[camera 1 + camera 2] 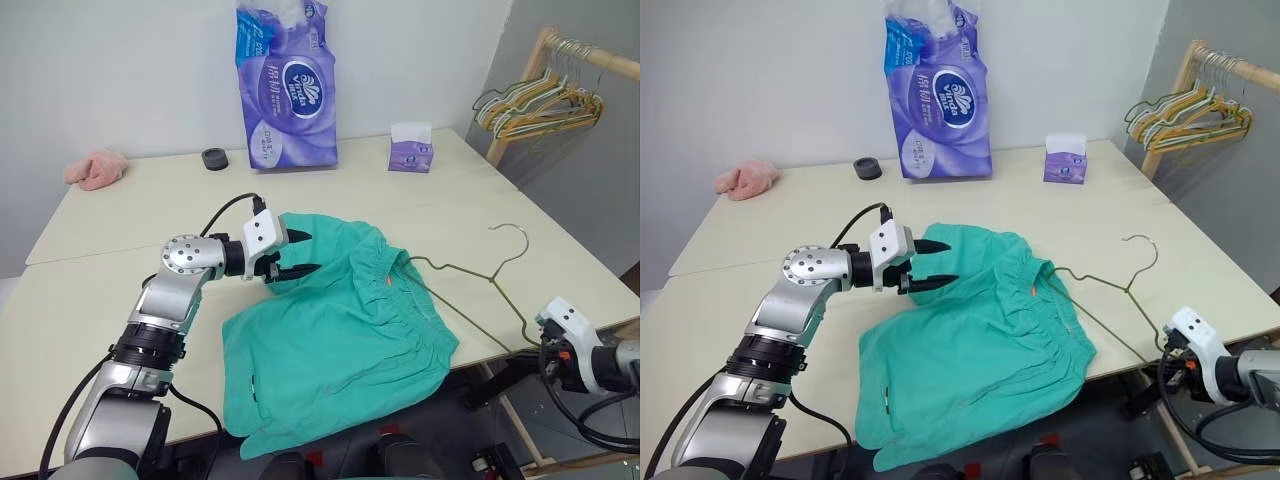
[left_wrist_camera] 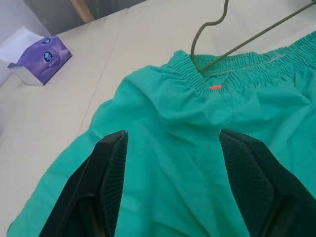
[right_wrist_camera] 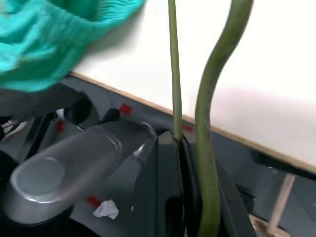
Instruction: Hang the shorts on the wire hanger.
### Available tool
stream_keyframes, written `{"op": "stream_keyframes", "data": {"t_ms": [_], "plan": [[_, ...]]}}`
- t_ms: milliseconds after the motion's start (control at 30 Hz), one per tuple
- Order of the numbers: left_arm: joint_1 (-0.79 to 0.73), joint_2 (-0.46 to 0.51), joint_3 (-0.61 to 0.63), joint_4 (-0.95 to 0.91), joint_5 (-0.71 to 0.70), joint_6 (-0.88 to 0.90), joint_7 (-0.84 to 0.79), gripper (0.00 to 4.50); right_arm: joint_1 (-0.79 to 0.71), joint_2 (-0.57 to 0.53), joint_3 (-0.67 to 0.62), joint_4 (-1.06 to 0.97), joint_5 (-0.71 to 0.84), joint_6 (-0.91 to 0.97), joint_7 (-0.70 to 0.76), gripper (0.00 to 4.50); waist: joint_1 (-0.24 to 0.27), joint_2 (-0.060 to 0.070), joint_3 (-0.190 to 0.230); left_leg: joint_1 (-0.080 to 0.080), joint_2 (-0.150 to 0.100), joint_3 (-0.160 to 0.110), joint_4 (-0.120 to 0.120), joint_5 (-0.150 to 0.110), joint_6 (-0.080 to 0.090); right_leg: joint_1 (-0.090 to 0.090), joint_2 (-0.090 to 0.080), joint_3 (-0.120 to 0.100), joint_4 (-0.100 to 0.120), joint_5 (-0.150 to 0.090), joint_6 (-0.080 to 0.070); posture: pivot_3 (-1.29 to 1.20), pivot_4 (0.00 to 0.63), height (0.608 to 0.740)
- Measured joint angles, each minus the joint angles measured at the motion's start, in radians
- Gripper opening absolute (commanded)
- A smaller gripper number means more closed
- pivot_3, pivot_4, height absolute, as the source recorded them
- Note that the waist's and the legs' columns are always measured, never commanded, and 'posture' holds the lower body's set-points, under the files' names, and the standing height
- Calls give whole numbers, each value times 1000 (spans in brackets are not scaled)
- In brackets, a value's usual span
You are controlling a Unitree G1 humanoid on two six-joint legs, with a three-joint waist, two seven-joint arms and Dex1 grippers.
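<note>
While over shorts [image 1: 340, 330] — left hand [image 1: 936, 265] open, empty.

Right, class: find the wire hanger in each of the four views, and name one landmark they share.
Left eye: wire hanger, right of centre.
Right eye: right of centre.
Left wrist: upper right.
Right wrist: centre, running upward.
Shared landmark: the shorts.
</note>
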Motion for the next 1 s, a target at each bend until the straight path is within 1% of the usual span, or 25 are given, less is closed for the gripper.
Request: {"op": "stream_keyframes", "data": {"t_ms": [267,333,533,733,967,1000], "plan": [[-1,-5,0,-4,0,5,5,3099,-138,39,138,68,-47,-24,-5,0,1,0,0,0,0,0,0,0,0,0,0,0,0,1,-1,-114,43,740],[-2,-6,2,-5,-2,12,9,3099,-187,61,164,87,-57,-27,-8,0,1,0,0,0,0,0,0,0,0,0,0,0,0,3,-4,-114,41,740],[-21,-11,16,-11,-7,36,18,3099,-307,127,241,147,-101,-43,-20,0,0,0,0,-1,0,0,0,0,0,-1,0,0,0,3,-5,-110,30,740],[-32,-19,26,-10,-23,48,19,3099,-387,172,291,182,-131,-52,-23,0,1,0,-1,-1,0,-1,0,0,0,-1,-1,-1,1,3,-5,-102,22,740],[-36,-18,43,-8,-48,81,19,3099,-427,189,292,152,-136,-60,-28,0,2,1,-1,-1,0,-1,0,0,0,-1,-1,-1,1,4,-5,-105,15,740],[-36,-18,48,-8,-59,99,17,3271,-428,188,292,135,-135,-58,-28,0,2,1,-1,-1,0,-1,0,0,0,-1,-1,-1,1,4,-5,-109,14,740]]}}
